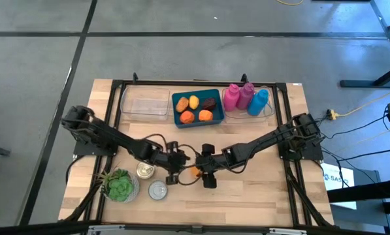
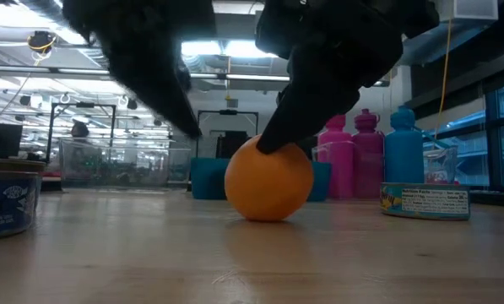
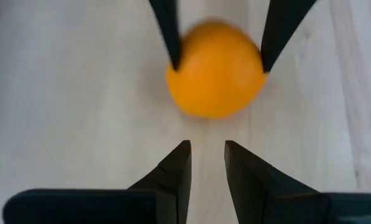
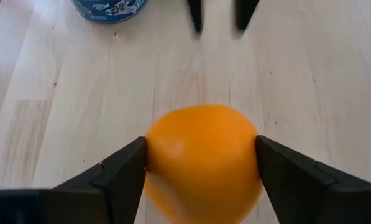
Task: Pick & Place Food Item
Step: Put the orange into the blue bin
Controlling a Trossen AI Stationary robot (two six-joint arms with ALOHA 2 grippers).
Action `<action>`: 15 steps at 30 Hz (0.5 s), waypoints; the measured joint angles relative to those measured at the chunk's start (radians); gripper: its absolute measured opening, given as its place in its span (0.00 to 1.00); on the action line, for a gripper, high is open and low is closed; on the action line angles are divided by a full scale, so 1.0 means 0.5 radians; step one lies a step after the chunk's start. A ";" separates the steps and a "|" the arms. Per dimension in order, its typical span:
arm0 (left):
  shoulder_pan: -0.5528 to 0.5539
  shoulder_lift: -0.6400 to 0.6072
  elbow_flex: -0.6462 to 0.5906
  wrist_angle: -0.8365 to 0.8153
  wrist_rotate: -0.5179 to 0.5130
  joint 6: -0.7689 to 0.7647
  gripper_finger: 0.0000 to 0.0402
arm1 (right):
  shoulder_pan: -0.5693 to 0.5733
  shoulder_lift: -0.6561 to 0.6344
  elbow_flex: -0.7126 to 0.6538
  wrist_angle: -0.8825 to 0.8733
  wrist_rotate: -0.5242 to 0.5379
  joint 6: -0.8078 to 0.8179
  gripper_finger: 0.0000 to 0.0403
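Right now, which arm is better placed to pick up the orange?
Right. Its tool has a finger on each side of the orange. The left tool points at the fruit with its fingers narrowly apart, short of it.

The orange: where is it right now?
In the high view the orange sits on the table near its centre, between the right gripper's fingers, the left gripper just beside it.
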 joint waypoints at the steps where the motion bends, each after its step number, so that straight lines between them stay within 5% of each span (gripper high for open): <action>1: 0.000 -0.063 0.000 -0.034 -0.023 0.000 0.22 | 0.000 0.000 0.000 0.000 0.000 0.004 0.67; 15: -0.028 -0.827 0.000 -0.322 -0.294 -0.089 0.22 | 0.001 -0.027 -0.001 -0.019 -0.029 0.312 0.60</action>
